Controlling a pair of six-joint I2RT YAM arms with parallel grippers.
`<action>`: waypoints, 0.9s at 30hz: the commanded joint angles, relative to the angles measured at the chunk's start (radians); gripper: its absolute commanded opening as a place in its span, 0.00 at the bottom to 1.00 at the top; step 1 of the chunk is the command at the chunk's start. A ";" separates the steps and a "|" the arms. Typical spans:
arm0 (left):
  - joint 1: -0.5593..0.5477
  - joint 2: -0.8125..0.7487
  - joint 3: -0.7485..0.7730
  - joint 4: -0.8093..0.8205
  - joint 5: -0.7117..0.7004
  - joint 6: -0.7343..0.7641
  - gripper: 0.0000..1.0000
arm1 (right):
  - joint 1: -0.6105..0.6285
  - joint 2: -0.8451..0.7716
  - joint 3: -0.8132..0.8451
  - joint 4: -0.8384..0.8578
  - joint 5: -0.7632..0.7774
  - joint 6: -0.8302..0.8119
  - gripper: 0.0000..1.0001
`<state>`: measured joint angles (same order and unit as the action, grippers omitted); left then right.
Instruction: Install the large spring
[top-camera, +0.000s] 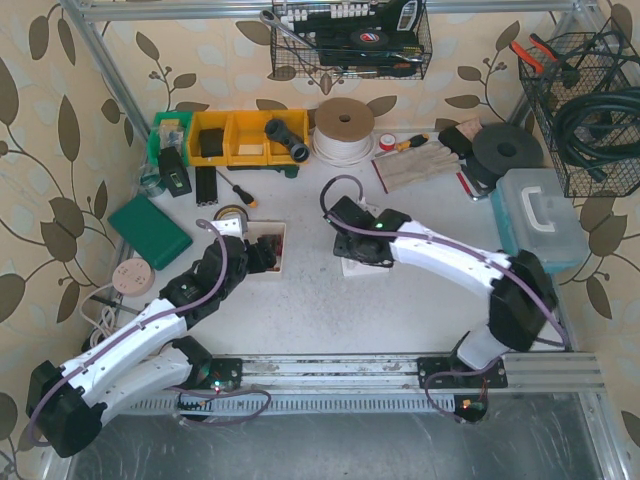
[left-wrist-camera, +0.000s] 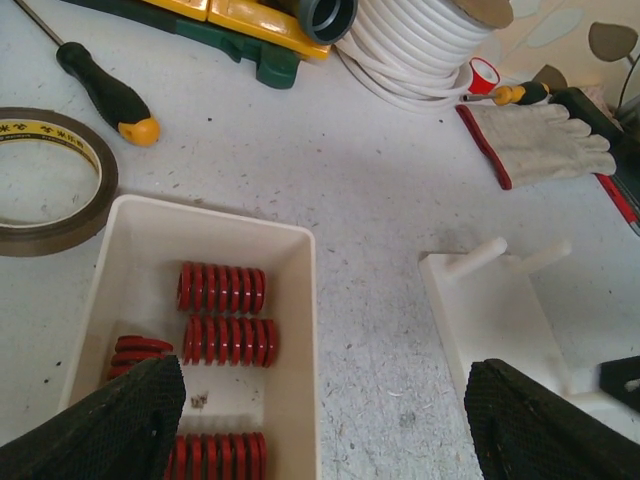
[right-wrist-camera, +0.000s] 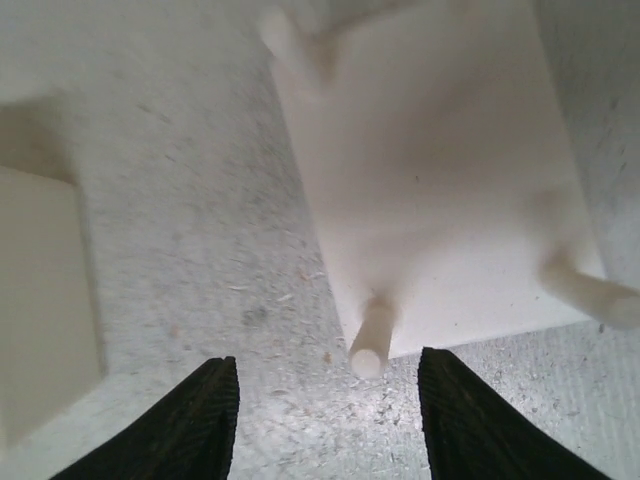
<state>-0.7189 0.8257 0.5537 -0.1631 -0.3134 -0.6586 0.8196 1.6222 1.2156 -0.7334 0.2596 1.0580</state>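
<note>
Several red springs lie in a white bin (left-wrist-camera: 305, 330); two large ones (left-wrist-camera: 222, 289) (left-wrist-camera: 230, 341) sit side by side, a third (left-wrist-camera: 215, 457) nearer me, and a shorter one (left-wrist-camera: 140, 350) at the left. My left gripper (left-wrist-camera: 330, 430) hangs open over the bin's right wall, holding nothing; the top view shows it (top-camera: 262, 256) at the bin (top-camera: 283, 240). To the right stands a white peg base (left-wrist-camera: 500, 310) (top-camera: 352, 268). My right gripper (right-wrist-camera: 325, 420) (top-camera: 358, 248) is open just above that base (right-wrist-camera: 440, 180), with a bare peg (right-wrist-camera: 372, 335) between the fingers, touching neither.
A tape roll (left-wrist-camera: 45, 180), a black screwdriver (left-wrist-camera: 105, 92), a work glove (left-wrist-camera: 545, 140) and a white cord spool (left-wrist-camera: 410, 40) lie beyond the bin. Yellow-green trays (top-camera: 240, 135) stand at the back, a green box (top-camera: 150, 232) at the left, a clear case (top-camera: 540, 215) at the right.
</note>
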 joint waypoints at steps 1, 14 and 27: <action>0.009 -0.009 0.029 -0.025 0.022 -0.015 0.80 | 0.011 -0.156 0.003 -0.006 0.088 -0.120 0.51; 0.011 0.139 0.218 -0.274 -0.008 -0.039 0.84 | 0.003 -0.468 -0.369 0.342 0.275 -0.340 0.99; 0.047 0.205 0.376 -0.519 -0.059 -0.070 0.96 | -0.014 -0.543 -0.441 0.432 0.174 -0.407 0.96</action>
<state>-0.6914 1.0485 0.8619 -0.5732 -0.3412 -0.6956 0.8085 1.1042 0.8116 -0.3687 0.4713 0.6891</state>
